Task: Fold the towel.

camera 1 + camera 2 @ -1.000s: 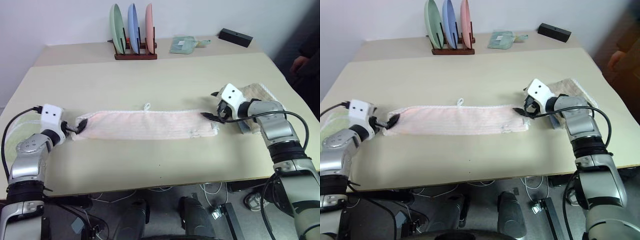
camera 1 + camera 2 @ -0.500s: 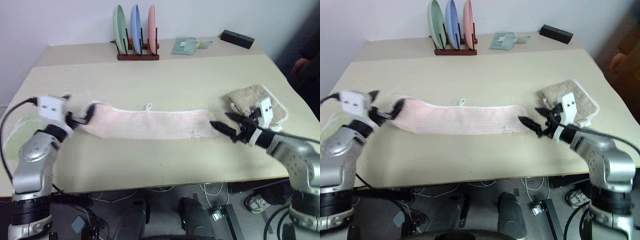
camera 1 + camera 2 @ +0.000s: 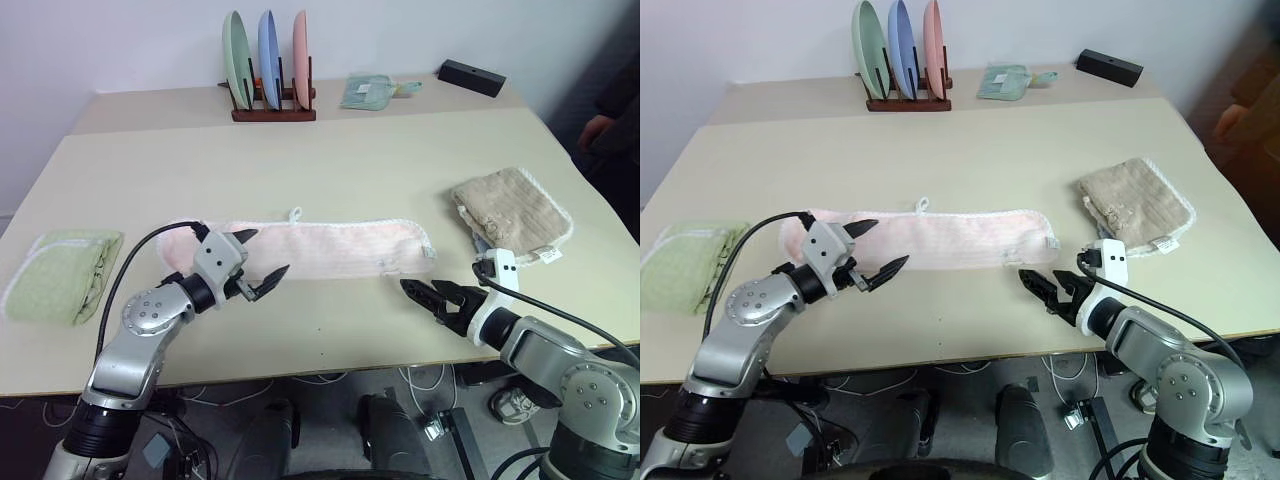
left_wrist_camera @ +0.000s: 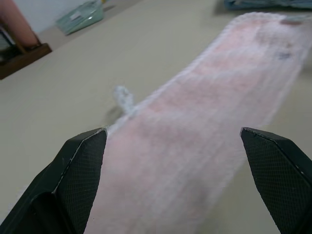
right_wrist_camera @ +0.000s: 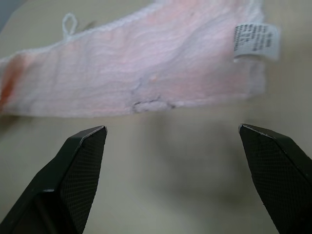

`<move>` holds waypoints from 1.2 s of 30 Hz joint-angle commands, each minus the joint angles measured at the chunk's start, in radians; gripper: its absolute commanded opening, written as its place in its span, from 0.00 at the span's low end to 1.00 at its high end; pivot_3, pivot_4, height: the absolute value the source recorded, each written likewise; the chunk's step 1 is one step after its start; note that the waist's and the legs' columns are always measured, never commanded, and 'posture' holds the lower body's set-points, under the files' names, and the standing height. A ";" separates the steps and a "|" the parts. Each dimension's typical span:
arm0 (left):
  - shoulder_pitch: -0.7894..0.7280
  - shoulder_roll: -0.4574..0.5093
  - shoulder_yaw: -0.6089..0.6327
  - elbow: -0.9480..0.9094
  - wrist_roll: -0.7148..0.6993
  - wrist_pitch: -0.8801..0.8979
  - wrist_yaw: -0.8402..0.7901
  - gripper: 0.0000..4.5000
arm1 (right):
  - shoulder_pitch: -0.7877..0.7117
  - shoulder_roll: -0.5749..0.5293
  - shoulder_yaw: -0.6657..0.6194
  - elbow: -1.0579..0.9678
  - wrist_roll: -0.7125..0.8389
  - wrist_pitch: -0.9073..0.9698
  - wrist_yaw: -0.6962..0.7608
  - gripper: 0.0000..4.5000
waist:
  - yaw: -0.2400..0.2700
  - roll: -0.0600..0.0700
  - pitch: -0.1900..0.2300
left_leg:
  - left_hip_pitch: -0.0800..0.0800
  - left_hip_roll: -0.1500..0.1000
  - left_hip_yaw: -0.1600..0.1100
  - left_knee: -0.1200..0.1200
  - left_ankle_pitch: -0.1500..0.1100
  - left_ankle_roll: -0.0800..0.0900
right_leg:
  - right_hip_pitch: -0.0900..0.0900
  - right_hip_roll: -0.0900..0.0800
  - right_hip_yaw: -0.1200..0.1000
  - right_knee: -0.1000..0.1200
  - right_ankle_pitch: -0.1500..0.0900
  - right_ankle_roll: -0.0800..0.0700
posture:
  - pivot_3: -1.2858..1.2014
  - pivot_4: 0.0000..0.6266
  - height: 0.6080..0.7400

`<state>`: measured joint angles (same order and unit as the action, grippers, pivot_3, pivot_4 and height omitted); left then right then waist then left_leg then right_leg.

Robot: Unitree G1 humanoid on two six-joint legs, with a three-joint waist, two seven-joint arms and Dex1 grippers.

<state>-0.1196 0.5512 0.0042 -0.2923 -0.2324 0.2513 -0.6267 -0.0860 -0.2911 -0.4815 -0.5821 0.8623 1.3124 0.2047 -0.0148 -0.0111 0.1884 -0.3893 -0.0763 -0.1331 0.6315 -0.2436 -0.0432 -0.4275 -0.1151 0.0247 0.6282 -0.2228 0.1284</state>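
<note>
The towel [image 3: 330, 248] lies flat across the middle of the table as a long pale pink strip, with a small white loop [image 3: 295, 213] on its far edge and a white tag [image 5: 253, 41] near its right end. My left gripper [image 3: 265, 252] hovers over the towel's left part, open, with nothing between its fingers [image 4: 83, 165]. In front of the towel's right end, apart from it and near the table's front edge, my right gripper [image 3: 415, 293] is open and empty. The right wrist view looks onto the towel [image 5: 161, 73] past the wide-spread fingers [image 5: 80, 165].
A light green folded cloth [image 3: 60, 275] lies at the table's left edge. A tan cloth [image 3: 510, 215] lies to the right. At the back stand a rack of plates [image 3: 268, 70], a small pale green cloth [image 3: 368, 92] and a black box [image 3: 470, 75]. A person [image 3: 605, 125] is at the far right.
My left gripper swung from the towel's left end inward over the towel. My right gripper left the right end and drew back toward the table's front edge, rolling over.
</note>
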 commanded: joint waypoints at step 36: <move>-0.207 0.087 0.316 0.361 0.185 -0.105 0.365 1.00 | -0.033 -0.072 0.136 0.074 0.013 -0.126 -0.004 0.98 | 0.005 -0.001 0.000 | 0.000 -0.001 -0.001 0.000 0.000 0.000 | 0.000 0.000 -0.001 0.000 0.000 0.001 | 0.52 0.24 0.99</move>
<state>-0.3207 0.6471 0.2759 0.1411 0.0145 0.1831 -0.2368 -0.1248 -0.3529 -0.3413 -0.4943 0.8673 1.2030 0.1952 -0.0101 -0.0125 0.1886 -0.3898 -0.0767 -0.1341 0.6316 -0.2437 -0.0431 -0.4276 -0.1153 0.0239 0.6277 -0.2226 0.1290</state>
